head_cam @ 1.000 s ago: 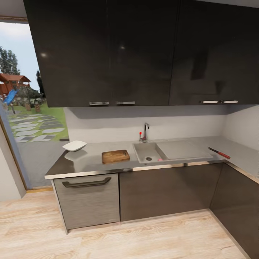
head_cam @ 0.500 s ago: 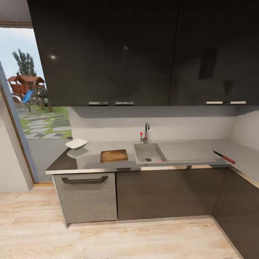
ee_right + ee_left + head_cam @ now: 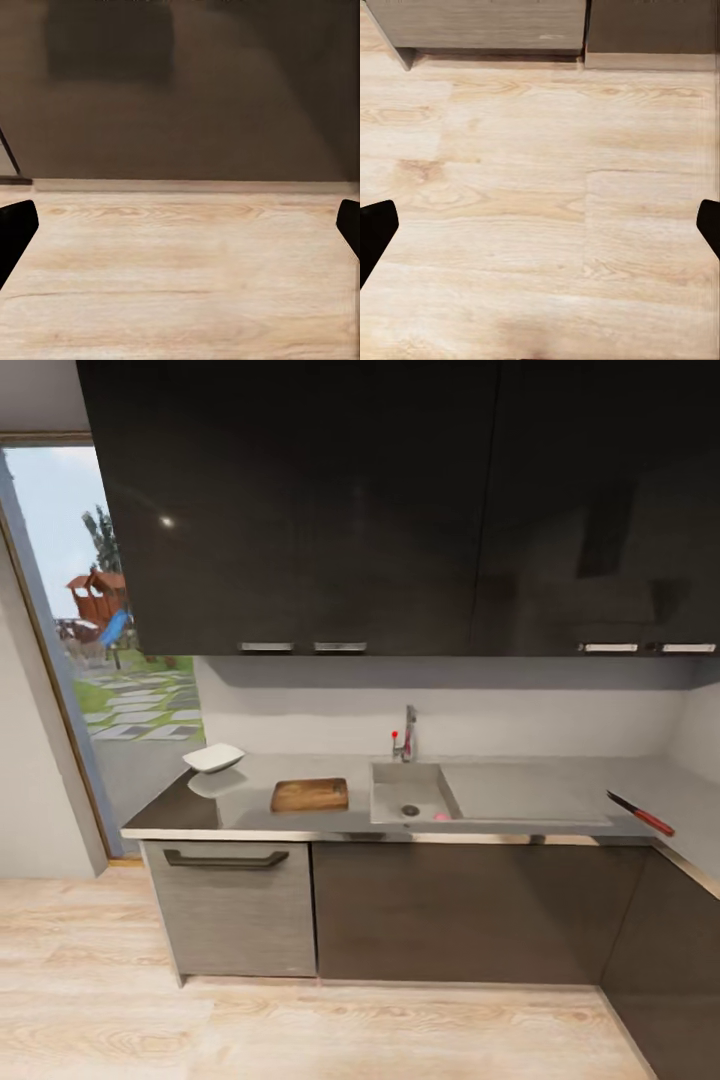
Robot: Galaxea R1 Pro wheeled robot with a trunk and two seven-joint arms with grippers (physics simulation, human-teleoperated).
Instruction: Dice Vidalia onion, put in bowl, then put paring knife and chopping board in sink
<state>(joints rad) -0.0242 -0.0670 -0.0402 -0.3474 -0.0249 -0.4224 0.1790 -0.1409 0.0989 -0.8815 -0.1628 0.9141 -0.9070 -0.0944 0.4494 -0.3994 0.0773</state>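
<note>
Camera swung since a second ago, so the whole kitchen sits differently in my head view and more doorway wall shows at left; none of the things on the counter moved. Nearest: wood floor under both wrists. My left gripper has its fingers spread wide, nothing between; my right gripper the same, facing the dark cabinet fronts. Next out, the countertop: chopping board left of the sink, bowl at the far left end, paring knife well apart at the right end. Vidalia onion sits in the basin beside the drain. Tap at the far rim. Progress, as I judge it: nothing done yet. Left: drive in, lift onion, dice, fill bowl, put knife and board in sink.
</note>
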